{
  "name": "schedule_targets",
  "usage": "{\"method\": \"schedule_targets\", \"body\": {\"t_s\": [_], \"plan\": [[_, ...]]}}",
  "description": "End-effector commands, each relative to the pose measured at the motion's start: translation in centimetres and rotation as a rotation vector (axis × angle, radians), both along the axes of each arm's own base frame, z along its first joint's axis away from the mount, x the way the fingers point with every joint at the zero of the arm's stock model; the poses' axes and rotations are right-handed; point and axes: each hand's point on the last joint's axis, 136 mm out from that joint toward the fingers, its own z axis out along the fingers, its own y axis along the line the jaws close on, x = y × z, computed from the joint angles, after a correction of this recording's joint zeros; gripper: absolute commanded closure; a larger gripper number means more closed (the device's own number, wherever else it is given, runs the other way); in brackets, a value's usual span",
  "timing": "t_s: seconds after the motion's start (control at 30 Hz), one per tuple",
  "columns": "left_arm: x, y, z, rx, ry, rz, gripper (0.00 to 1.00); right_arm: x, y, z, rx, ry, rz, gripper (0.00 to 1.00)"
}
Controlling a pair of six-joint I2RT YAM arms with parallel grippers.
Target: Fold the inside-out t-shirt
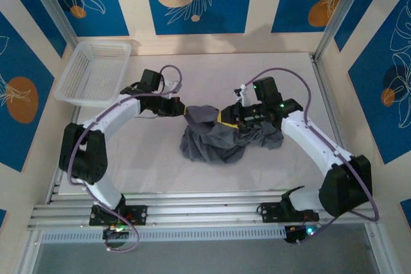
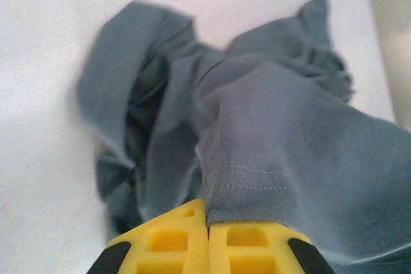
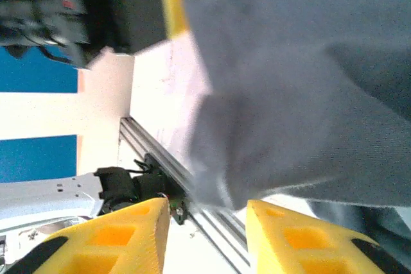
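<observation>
A: While both arms reach in over the table (image 1: pixel 160 171), where's item 1, the t-shirt (image 1: pixel 212 139)?
B: Mid-table. Slate-grey, bunched heap, stitched hem lifted on its left side.
A: Item 2, left gripper (image 2: pixel 207 216)?
B: Yellow fingers pressed together, clamped on that hem.
A: Item 3, right gripper (image 3: pixel 209 216)?
B: Fingers apart; cloth close in front, not pinched.
A: Room to move?
B: Bare surface all round the heap, widest toward the left. Basket (image 1: pixel 77 62) at far-left corner, well apart.
</observation>
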Motion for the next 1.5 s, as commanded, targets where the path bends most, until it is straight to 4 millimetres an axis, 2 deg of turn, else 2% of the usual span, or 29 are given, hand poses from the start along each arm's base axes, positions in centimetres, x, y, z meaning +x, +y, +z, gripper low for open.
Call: {"method": "schedule_targets", "body": {"t_s": [0.0, 0.1, 0.17, 0.23, 0.37, 0.47, 0.5, 0.53, 0.6, 0.7, 0.8, 0.93, 1.23, 1.37, 1.47], "plan": [[0.8, 0.8, -3.9, 0.076, 0.051, 0.071, 1.0, 2.8, 0.0, 3.2, 0.058, -0.073, -0.071, 0.62], [1.5, 0.9, -4.6, 0.084, 0.06, 0.095, 0.98, 3.7, -1.1, 2.4, -0.045, -0.167, -0.107, 0.63], [1.5, 1.4, -4.5, 0.101, 0.06, 0.107, 0.89, 4.0, -2.1, 0.9, -0.16, -0.242, -0.117, 0.63], [1.3, 2.1, -3.9, 0.124, 0.051, 0.118, 0.78, 3.2, -2.1, 0.0, -0.238, -0.348, -0.037, 0.64], [0.5, 4.6, -2.6, 0.2, 0.008, 0.158, 0.58, -0.6, 0.8, -1.4, -0.378, -0.763, 0.321, 0.63], [-0.3, 6.0, -2.1, 0.232, -0.008, 0.183, 0.53, -3.1, 2.4, -3.0, -0.414, -1.139, 0.577, 0.59], [-0.7, 6.2, -1.8, 0.23, -0.016, 0.185, 0.52, -4.2, 2.6, -3.9, -0.419, -1.225, 0.711, 0.58], [-1.0, 6.2, -1.5, 0.222, -0.023, 0.188, 0.51, -5.6, 2.6, -5.4, -0.431, -1.259, 0.859, 0.58], [-1.5, 6.1, -1.0, 0.193, -0.033, 0.194, 0.48, -8.3, 1.9, -8.6, -0.456, -1.368, 1.158, 0.49], [-2.2, 6.0, -0.8, 0.152, -0.042, 0.215, 0.41, -9.5, 2.3, -9.4, -0.361, -1.463, 1.276, 0.43], [-2.8, 6.0, -0.9, 0.137, -0.037, 0.218, 0.32, -8.8, 3.1, -10.5, -0.374, -1.547, 1.347, 0.38], [-3.4, 5.9, -0.5, 0.119, -0.046, 0.211, 0.22, -7.0, 4.5, -11.0, -0.404, -1.618, 1.364, 0.37], [-4.8, 5.8, -0.8, 0.104, -0.022, 0.19, 0.21, -4.5, 6.3, -14.0, -0.444, -1.668, 1.445, 0.4], [-5.1, 5.9, -0.9, 0.1, -0.025, 0.187, 0.22, -3.8, 6.3, -14.5, -0.479, -1.67, 1.461, 0.5], [-5.3, 5.9, -0.9, 0.097, -0.027, 0.183, 0.22, -4.1, 5.7, -14.9, -0.475, -1.644, 1.468, 0.55]]}}
